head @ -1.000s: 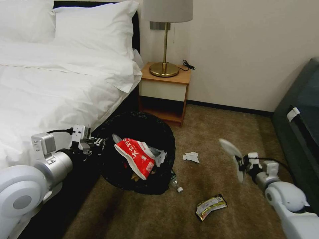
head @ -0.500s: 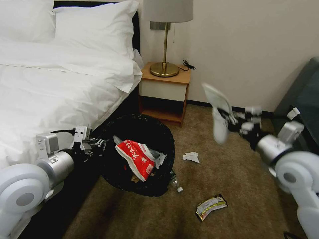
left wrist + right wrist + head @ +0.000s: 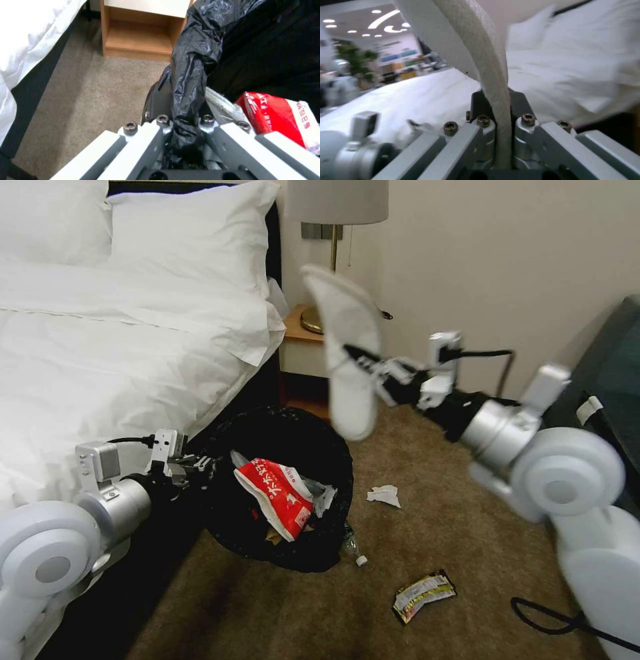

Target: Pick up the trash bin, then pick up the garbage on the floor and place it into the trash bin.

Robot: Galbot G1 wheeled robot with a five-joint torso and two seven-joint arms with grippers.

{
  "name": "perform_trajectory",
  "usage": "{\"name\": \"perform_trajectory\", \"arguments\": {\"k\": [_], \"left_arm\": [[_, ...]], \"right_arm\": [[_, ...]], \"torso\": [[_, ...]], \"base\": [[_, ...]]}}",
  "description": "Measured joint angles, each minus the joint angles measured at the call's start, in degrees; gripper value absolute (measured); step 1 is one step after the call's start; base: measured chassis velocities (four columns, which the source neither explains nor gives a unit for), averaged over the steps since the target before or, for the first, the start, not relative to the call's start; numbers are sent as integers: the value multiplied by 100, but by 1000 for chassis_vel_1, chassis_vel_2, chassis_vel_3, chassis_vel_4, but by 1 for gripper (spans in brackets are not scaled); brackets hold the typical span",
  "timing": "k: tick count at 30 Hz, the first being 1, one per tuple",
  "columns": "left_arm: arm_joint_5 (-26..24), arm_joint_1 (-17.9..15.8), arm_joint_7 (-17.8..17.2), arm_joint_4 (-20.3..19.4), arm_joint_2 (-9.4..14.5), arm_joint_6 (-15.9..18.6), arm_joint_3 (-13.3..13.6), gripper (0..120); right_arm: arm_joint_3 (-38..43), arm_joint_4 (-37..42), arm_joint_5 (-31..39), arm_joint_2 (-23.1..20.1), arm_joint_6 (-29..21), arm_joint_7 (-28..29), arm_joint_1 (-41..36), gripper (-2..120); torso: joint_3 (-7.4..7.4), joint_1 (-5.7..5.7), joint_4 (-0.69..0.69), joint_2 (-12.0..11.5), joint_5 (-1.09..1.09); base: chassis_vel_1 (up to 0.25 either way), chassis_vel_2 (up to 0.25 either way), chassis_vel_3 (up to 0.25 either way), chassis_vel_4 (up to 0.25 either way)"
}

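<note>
Your left tool [image 3: 200, 468] was clenched on the rim of the trash bin [image 3: 227, 513], pinching a fold of its black plastic bag [image 3: 190, 82] between the fingers, as the left wrist view showed. The bin sat tilted beside the bed [image 3: 100, 353], its wide mouth turned toward the open carpet [image 3: 467, 527], in front of the nightstand [image 3: 300, 353]. Whether its base touched the floor could not be told.

Inside the bin you had a red snack wrapper [image 3: 277, 497] with white lettering lying across the mouth, a crumpled white tissue [image 3: 325, 499] just beside it, and something tan under the wrapper, too hidden to identify. The red wrapper [image 3: 276, 115] also showed in the left wrist view, close to the clamped fold.

Your right tool [image 3: 363, 363] was grasping a white slipper [image 3: 347, 347] by its edge, holding it in the air above the bin's far rim, in front of the lamp [image 3: 333, 220]. The right wrist view showed the slipper's edge [image 3: 486, 62] gripped tight between the fingers, with the bed [image 3: 570, 62] beyond it.

On the carpet outside the bin lay a crumpled tissue [image 3: 384, 495] to its right, a yellow-silver wrapper [image 3: 423, 595] nearer you, and a small plastic bottle [image 3: 352, 549] with a white cap resting against the bin's lower edge.
</note>
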Motion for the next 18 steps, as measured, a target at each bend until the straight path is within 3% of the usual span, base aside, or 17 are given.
{"name": "perform_trajectory", "arguments": {"k": [7, 12, 18], "left_arm": [[-10, -7, -12, 12, 11, 0, 18, 1], [-21, -9, -65, 15, 7, 0, 27, 1], [-89, -10, -130, 14, 36, 0, 5, 1]], "right_arm": [[-1044, -201, -122, 344, 15, 75, 574, 2], [-1772, -486, -677, 506, -137, -275, 739, 2], [-2110, -737, -1096, 610, -140, -423, 773, 2]], "torso": [[0, 0, 1, 0, 0], [-1, 0, 1, 0, 0], [0, 0, 1, 0, 1]], "base": [[0, 0, 0, 0], [0, 0, 0, 0], [0, 0, 0, 0]]}}
